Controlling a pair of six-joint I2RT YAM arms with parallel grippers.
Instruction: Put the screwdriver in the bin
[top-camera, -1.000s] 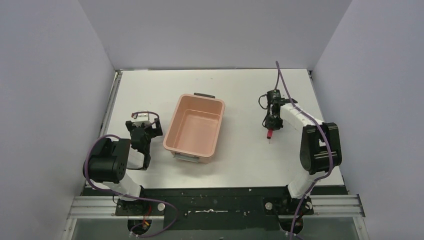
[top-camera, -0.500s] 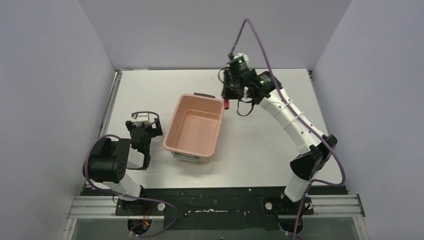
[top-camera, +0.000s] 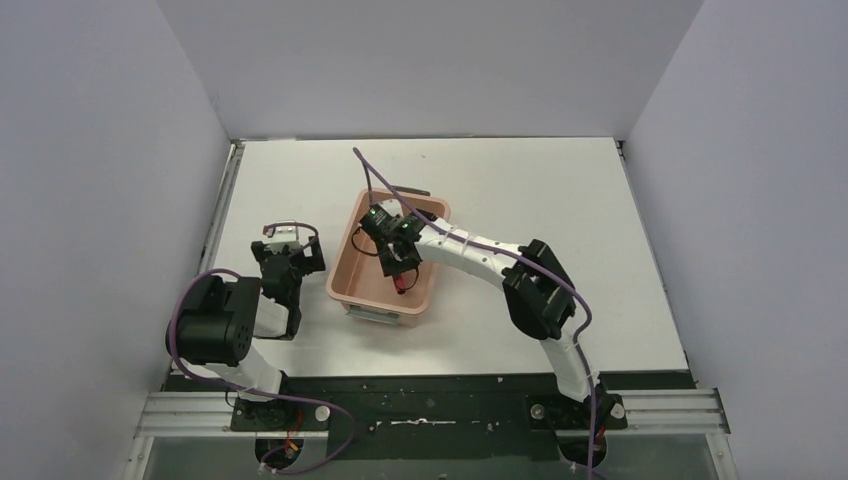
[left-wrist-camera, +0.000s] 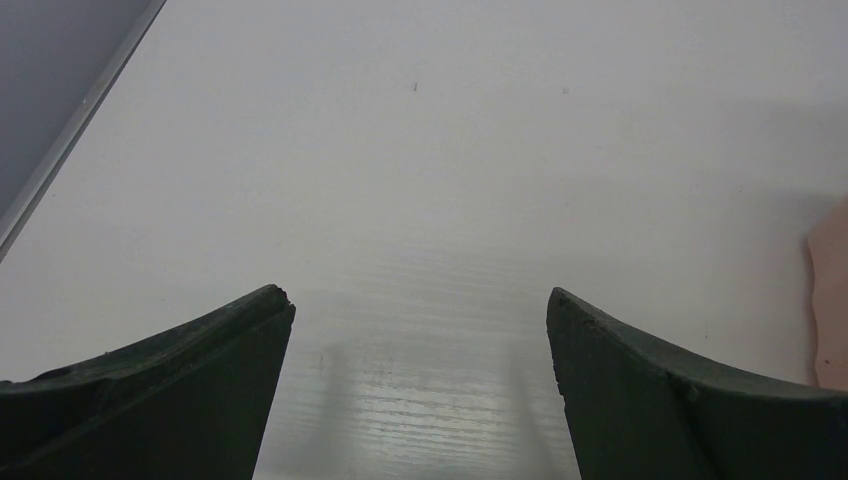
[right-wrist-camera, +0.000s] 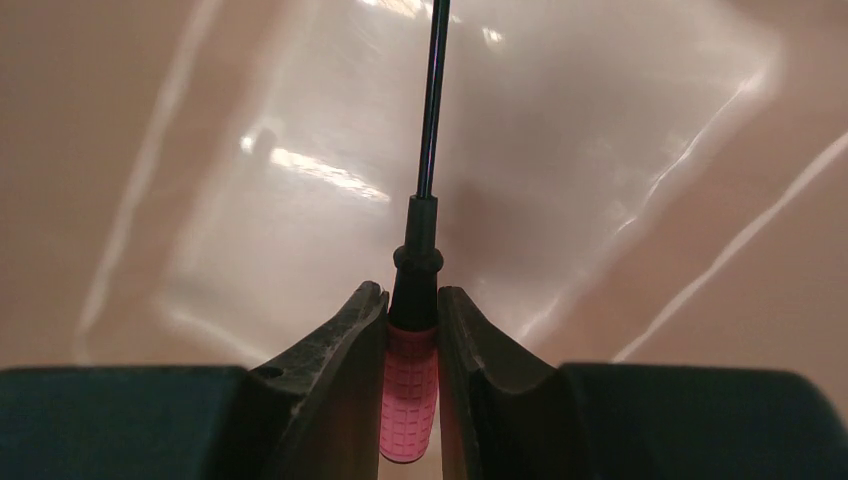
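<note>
The salmon-pink bin (top-camera: 357, 232) stands in the middle of the table, with grey handles at its short ends. My right gripper (top-camera: 400, 272) reaches over and into the bin and is shut on the screwdriver (top-camera: 401, 283), whose red handle (right-wrist-camera: 410, 385) sits between the fingers and whose thin black shaft (right-wrist-camera: 433, 100) points away over the bin's floor (right-wrist-camera: 560, 170). My left gripper (top-camera: 284, 262) is open and empty, just left of the bin and low over the table (left-wrist-camera: 420, 180). A sliver of the bin's wall (left-wrist-camera: 830, 300) shows at the right edge of the left wrist view.
White walls close in the table on three sides. A metal rail (top-camera: 222, 215) runs along the table's left edge. The right arm stretches across from its base at the front right to the bin.
My right arm has carried the screwdriver from the table's right side, past the bin's far corner, down into the bin. The left arm has not moved.
</note>
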